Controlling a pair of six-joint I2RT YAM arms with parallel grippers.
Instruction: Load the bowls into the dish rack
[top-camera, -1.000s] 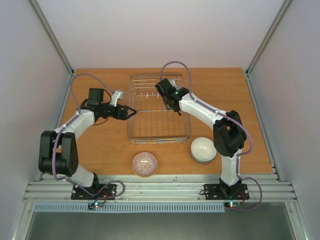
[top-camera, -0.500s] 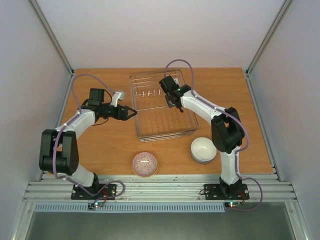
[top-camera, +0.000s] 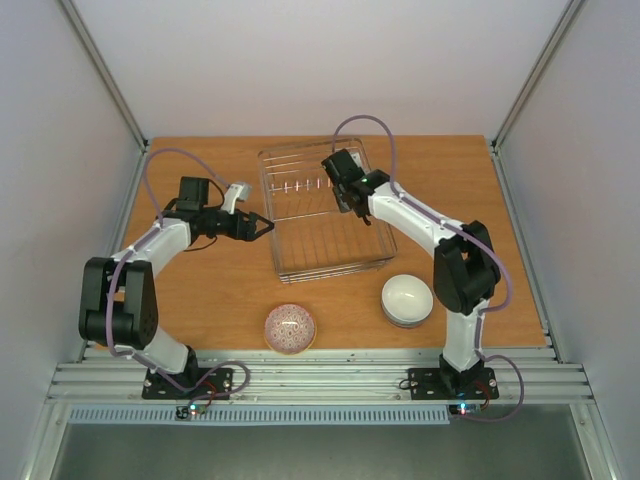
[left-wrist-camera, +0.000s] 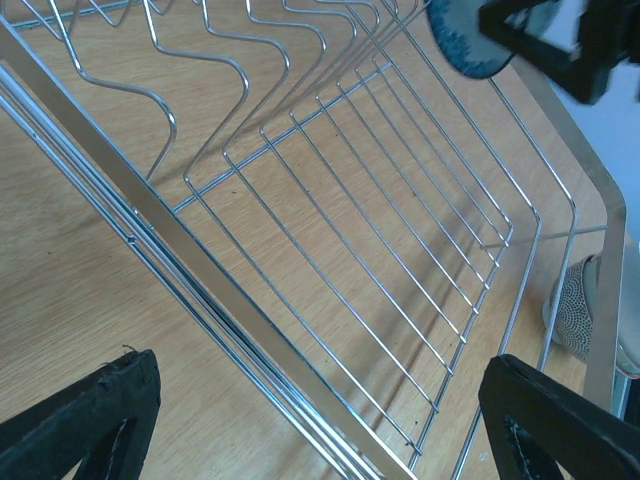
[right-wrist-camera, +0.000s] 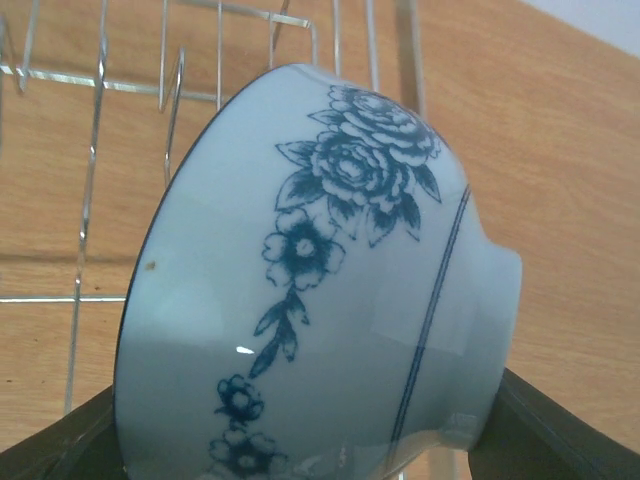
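Note:
The wire dish rack (top-camera: 320, 238) lies askew at the table's middle. My right gripper (top-camera: 347, 196) hovers over its far part, shut on a pale bowl with blue flowers (right-wrist-camera: 320, 270), which is tipped on its side between the fingers (right-wrist-camera: 555, 435). In the left wrist view that bowl's dark blue edge (left-wrist-camera: 465, 42) shows at the top. My left gripper (top-camera: 262, 228) stands open at the rack's left rim (left-wrist-camera: 190, 250), which runs between its fingertips (left-wrist-camera: 90, 420) without being gripped. A pink-patterned bowl (top-camera: 290, 329) and a white bowl (top-camera: 407, 298) sit on the table in front of the rack.
The white bowl rests in a dotted one (left-wrist-camera: 577, 305), close to the rack's near right corner. Upright wire prongs (right-wrist-camera: 95, 150) stand in the rack's far half. Cage walls and rails border the wooden table (top-camera: 200, 300).
The rack has swung round, its near end sliding to the right. My right gripper has shifted slightly right and back with the bowl. The left arm has barely moved.

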